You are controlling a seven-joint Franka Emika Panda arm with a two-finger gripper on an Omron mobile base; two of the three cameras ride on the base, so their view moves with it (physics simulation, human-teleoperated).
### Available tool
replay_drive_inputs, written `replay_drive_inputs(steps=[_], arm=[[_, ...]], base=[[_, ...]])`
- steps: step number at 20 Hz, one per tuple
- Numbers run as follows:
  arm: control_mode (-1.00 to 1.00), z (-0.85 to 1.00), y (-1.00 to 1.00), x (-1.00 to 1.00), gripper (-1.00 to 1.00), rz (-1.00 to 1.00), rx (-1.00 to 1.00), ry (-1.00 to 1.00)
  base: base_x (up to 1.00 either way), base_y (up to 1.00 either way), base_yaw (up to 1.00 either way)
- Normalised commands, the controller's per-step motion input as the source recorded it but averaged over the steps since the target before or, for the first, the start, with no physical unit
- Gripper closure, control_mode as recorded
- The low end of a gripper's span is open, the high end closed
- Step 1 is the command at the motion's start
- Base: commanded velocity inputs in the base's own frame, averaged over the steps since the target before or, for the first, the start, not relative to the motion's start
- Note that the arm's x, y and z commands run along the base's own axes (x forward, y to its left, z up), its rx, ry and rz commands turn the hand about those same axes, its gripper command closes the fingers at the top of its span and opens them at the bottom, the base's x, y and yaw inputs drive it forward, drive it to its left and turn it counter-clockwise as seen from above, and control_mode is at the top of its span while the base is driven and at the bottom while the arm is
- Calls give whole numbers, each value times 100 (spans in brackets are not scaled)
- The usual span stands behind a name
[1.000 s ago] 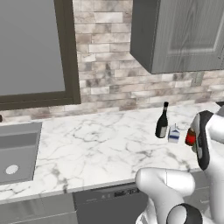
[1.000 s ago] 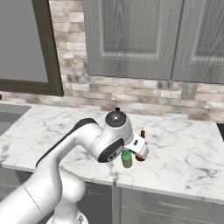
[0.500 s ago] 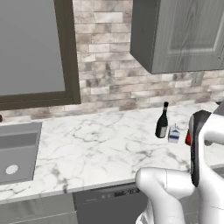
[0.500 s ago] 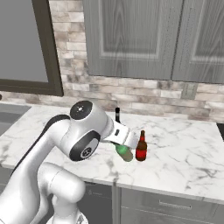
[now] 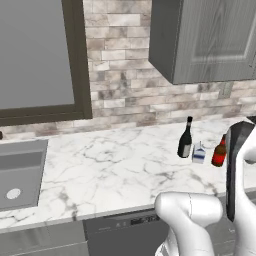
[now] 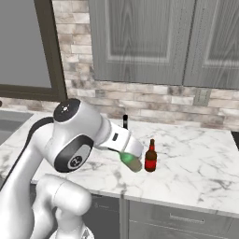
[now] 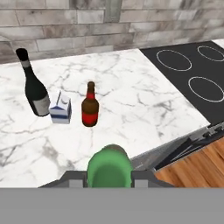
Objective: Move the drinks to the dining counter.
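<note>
While our gripper (image 7: pixel 109 178) clamps the green glass bottle (image 7: pixel 109 168), we see the wine bottle (image 7: pixel 35 90), milk carton (image 7: pixel 61 108) and beer bottle (image 7: pixel 89 106) upright on the marble counter (image 7: pixel 140 94).

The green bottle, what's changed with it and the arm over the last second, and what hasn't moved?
The arm has swung, carrying the green glass bottle up and away from the counter, tilted; the gripper stays shut on it. The wine bottle, milk carton and beer bottle stand where they were.
</note>
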Motion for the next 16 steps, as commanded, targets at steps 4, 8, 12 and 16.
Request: replay_drive_inputs(steps=[4, 8, 12, 16], arm=[[-100, 38, 14, -52, 100, 0, 0, 0], [100, 12, 24, -36, 100, 0, 0, -7], [100, 0, 0, 0, 100, 0, 0, 0], [100, 0, 0, 0, 100, 0, 0, 0]], base=[[0, 0, 0], [-15, 2, 0], [-20, -15, -30], [0, -8, -88]])
